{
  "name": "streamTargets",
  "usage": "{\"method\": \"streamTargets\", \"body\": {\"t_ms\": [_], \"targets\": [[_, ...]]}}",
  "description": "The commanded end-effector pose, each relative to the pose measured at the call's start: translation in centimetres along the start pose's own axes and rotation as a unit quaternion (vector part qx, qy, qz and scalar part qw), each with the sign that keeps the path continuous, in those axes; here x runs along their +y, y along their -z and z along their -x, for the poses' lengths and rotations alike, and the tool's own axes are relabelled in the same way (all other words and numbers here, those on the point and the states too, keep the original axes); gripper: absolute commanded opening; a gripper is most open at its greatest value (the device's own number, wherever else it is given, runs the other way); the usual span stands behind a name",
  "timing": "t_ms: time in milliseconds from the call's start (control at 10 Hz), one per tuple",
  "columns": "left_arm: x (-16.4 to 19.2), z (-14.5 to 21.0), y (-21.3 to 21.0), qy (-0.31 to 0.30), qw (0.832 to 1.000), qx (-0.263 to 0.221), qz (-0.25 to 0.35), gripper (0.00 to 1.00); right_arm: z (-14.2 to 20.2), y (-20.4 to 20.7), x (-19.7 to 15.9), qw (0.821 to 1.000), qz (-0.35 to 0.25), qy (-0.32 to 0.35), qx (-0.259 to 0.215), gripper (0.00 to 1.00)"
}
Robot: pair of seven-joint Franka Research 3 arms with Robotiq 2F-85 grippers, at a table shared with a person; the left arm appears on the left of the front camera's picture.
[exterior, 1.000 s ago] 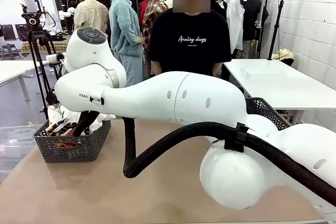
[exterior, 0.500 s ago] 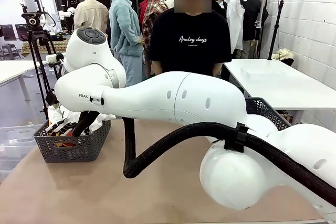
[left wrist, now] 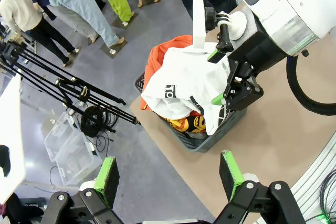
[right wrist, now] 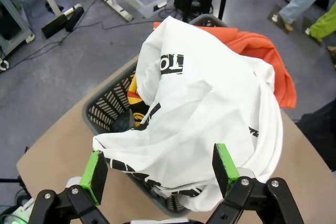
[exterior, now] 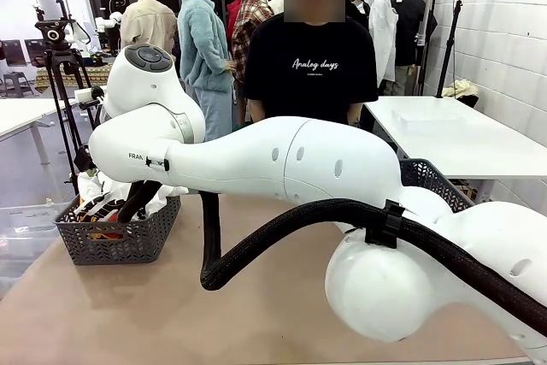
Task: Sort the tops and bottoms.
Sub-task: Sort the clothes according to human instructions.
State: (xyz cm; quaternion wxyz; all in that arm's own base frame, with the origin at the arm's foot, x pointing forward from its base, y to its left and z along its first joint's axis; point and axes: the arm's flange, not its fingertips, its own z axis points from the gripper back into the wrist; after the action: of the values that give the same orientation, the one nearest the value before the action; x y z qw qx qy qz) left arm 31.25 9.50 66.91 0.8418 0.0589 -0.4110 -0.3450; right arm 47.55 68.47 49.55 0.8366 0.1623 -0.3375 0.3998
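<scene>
Right wrist view gives you the white top with black print (right wrist: 210,103) heaped over the rim of the grey basket (right wrist: 107,106), with the orange top (right wrist: 262,56) at the basket's far side. Your right gripper (right wrist: 157,174) hangs just above that basket, jaws wide apart, holding nothing. Your left gripper (left wrist: 168,174) sits well off the basket, over the floor past the table's edge, also spread wide and empty

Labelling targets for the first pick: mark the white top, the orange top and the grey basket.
white top (right wrist: 210,103): right wrist view, middle of the cloth.
orange top (right wrist: 262,56): right wrist view, exposed fold.
grey basket (right wrist: 107,106): right wrist view, lattice side wall.
</scene>
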Motion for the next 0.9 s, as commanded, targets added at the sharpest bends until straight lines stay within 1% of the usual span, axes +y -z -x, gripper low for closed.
{"method": "streamTargets", "body": {"t_ms": [0, 800], "targets": [[0.14, -0.1, -0.1, -0.001, 1.0, 0.0, -0.002, 1.0, -0.04, -0.07, 0.15, 1.0, 0.0, -0.005, -0.001, 1.0], [0.14, -0.1, -0.1, -0.001, 1.0, 0.0, -0.002, 1.0, -0.04, -0.07, 0.15, 1.0, 0.0, -0.005, -0.001, 1.0]]}}
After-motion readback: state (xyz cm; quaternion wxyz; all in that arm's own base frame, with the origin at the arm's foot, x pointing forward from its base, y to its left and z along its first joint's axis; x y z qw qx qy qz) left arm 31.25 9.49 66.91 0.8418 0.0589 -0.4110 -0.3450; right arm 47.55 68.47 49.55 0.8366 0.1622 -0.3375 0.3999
